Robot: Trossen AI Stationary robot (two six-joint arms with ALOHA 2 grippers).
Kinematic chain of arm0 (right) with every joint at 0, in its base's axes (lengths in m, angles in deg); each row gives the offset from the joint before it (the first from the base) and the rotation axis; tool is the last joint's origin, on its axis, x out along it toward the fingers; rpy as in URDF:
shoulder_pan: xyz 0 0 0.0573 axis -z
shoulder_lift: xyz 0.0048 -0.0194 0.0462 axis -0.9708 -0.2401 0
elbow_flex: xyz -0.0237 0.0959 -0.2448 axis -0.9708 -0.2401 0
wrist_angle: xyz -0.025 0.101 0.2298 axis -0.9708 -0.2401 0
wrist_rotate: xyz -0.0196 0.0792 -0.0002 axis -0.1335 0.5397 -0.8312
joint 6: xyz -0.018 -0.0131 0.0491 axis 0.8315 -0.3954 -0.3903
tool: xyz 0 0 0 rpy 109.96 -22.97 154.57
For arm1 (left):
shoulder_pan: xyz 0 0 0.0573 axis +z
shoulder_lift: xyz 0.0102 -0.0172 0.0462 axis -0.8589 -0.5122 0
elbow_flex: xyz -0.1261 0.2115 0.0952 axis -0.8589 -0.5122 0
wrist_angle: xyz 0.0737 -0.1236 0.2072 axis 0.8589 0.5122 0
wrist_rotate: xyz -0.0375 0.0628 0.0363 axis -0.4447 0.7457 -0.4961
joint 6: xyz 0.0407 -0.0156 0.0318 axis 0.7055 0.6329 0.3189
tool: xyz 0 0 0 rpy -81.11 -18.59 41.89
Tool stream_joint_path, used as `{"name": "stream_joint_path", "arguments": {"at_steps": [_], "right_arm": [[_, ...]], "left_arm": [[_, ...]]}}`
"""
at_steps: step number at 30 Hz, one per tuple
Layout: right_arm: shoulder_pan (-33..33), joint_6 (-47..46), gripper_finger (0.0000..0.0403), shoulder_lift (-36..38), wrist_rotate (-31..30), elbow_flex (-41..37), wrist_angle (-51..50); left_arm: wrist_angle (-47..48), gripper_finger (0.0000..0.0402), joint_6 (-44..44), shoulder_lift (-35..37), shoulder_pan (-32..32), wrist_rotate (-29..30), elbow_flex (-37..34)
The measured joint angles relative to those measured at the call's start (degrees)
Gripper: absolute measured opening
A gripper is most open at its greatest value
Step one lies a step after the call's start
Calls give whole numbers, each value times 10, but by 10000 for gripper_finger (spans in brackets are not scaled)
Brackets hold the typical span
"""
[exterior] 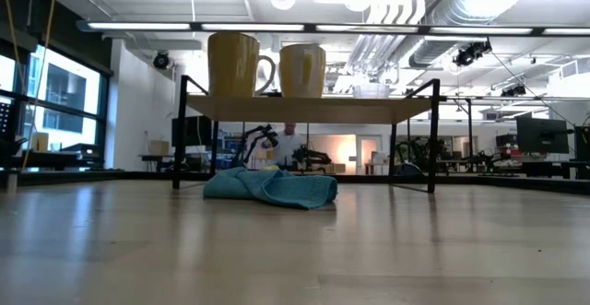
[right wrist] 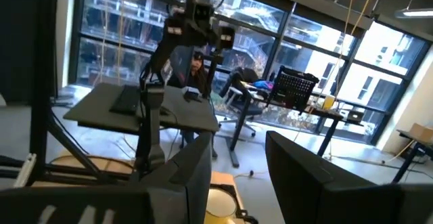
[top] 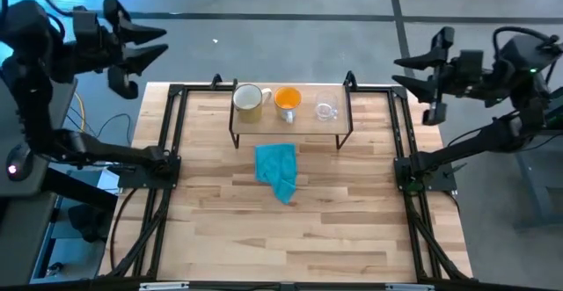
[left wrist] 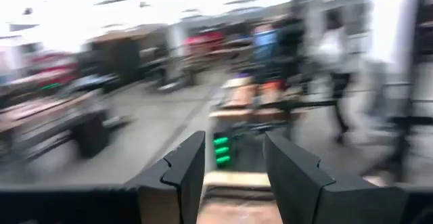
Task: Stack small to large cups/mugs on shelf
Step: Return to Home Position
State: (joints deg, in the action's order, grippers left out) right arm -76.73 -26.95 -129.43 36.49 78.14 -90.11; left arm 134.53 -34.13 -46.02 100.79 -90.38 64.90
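Left gripper (top: 163,42) and right gripper (top: 396,71) hang spread, empty, beyond the tabletop's far corners; I home both arms outward, avoiding the shelf (top: 308,126).

Shelf (top: 264,122) carries cream mug (top: 249,99), orange mug (top: 288,99), seemingly glass cup (top: 326,109); table (top: 290,229) bears shelf, teal cloth (top: 278,171).
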Motion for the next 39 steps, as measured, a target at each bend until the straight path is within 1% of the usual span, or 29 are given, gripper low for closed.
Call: {"name": "stream_joint_path", "arguments": {"at_steps": [2,4,8,14,18,21,24,29,33,36,39], "right_arm": [[0,-8,133,7,0,0,-6],[0,-10,133,9,0,0,-12],[0,-7,133,8,0,0,-19],[0,6,133,7,0,0,-26],[0,5,133,9,0,0,-26],[0,4,133,12,-1,0,-28],[0,-1,133,14,-1,0,-30],[0,-10,133,15,-1,0,-42],[0,-11,133,15,-2,0,-49],[0,-11,133,16,-2,0,-57],[0,-11,133,15,-2,0,-63]], "left_arm": [[-14,138,4,28,0,62,-41],[-56,138,2,58,0,104,-93],[-163,138,-11,122,0,134,-211],[-319,138,-27,209,0,198,-400],[-407,138,-40,247,0,245,-502],[-466,138,-51,262,0,258,-562],[-498,138,-58,268,0,289,-602],[-539,138,-71,269,0,333,-645],[-553,138,-90,268,0,365,-672],[-553,138,-106,268,0,409,-691],[-559,138,-124,268,-4,429,-715]]}}
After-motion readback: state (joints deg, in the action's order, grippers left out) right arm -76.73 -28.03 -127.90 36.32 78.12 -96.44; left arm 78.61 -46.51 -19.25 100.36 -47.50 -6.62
